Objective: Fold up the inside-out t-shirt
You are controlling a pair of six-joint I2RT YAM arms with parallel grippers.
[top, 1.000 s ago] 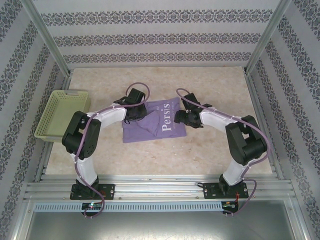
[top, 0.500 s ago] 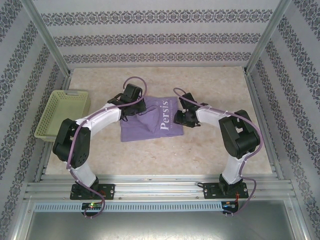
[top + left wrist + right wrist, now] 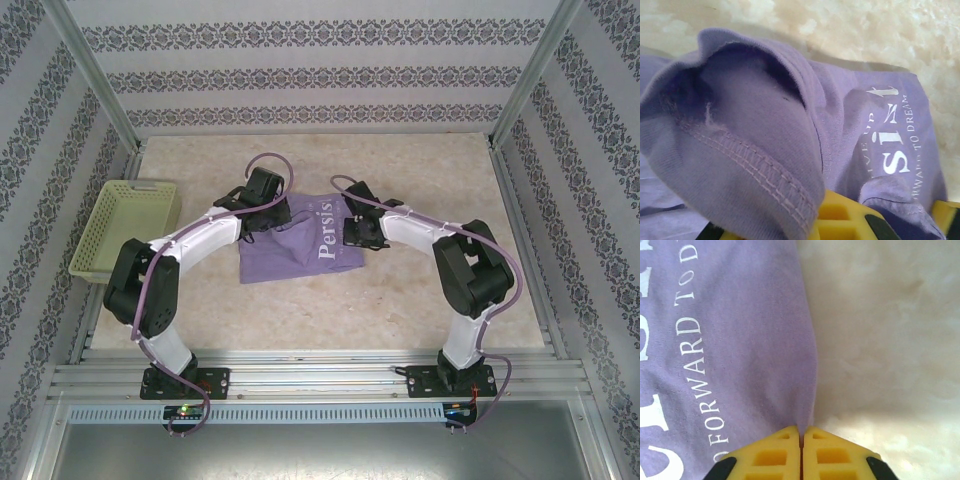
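Both left gripper [image 3: 260,222] and right gripper [image 3: 801,437] pinch the t-shirt [image 3: 285,258], basket [image 3: 118,228] well apart.

We see the inside-out t-shirt [image 3: 850,115] as soft, matt knitted cloth with a stitched hem, the table [image 3: 890,340] as mottled and stone-like, the basket [image 3: 112,232] as latticed plastic, and the right hand [image 3: 801,432] as smooth yellow plastic.

Print: white lettering [image 3: 692,370] on soft lavender-purple cotton t-shirt [image 3: 290,250] runs off left edge of right wrist view; words incomplete.
Left gripper [image 3: 887,222]: yellow fingers [image 3: 832,220] mostly buried under hemmed fold.
Right gripper [image 3: 801,432]: finger bases cut by bottom edge.
Top view: small print unreadable.
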